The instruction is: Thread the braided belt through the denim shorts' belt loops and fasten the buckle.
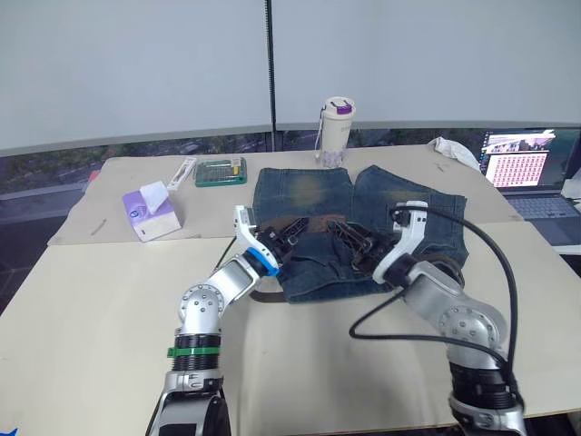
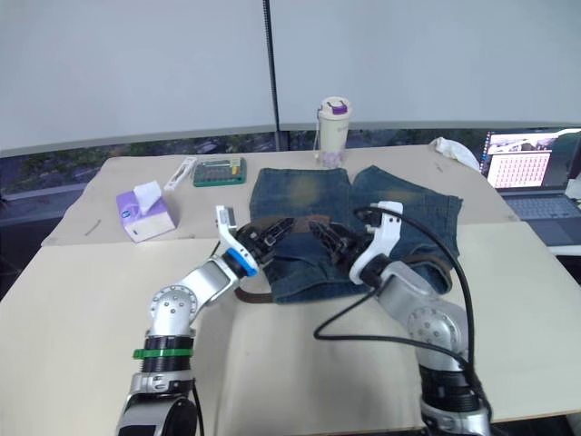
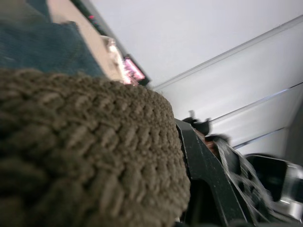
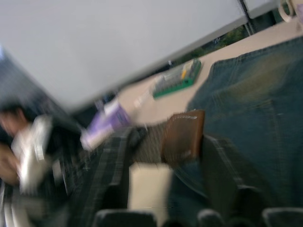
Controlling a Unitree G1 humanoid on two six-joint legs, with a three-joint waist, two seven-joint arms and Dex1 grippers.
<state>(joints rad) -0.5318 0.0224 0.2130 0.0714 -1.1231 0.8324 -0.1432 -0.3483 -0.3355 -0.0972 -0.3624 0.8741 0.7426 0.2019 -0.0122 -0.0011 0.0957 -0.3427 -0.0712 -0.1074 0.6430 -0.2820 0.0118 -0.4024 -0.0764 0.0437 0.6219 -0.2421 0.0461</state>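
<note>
Head views are showing the shorts (image 1: 359, 227) lying flat on the table (image 1: 91, 309), legs pointing to 12 o'clock and waistband toward the robot. Both grippers are working over the waistband near the middle. The left gripper (image 1: 289, 238) is reaching in from 7 o'clock, and the right gripper (image 1: 356, 245) is coming from 5 o'clock; their tips are sitting near each other. Between them a brown stretch of the belt (image 2: 300, 221) is held up above the denim, and a darker length is poking out from under the waistband at 7 o'clock, beside the left arm.

Left wrist view is showing the braided weave pressed right up against the camera, so the left gripper is grasping the belt. Right wrist view is showing a flat brown leather end of the belt standing at the shorts' edge between the right fingers (image 4: 113, 170); whether they are pinching it or merely framing it, I cannot tell. The buckle and the loops are too small to make out.

Farther off, at 12 o'clock, a cup (image 1: 336, 132) with a purple lid is standing just past the legs. At 11 o'clock a green box (image 1: 221, 172) and a white tool (image 1: 182, 173) are lying side by side. A purple tissue pack (image 1: 150, 214) is sitting at 10 o'clock, well apart from the shorts. A laptop (image 1: 531, 177) is glowing at 2 o'clock, with a white cloth (image 1: 454, 150) beside it.
</note>
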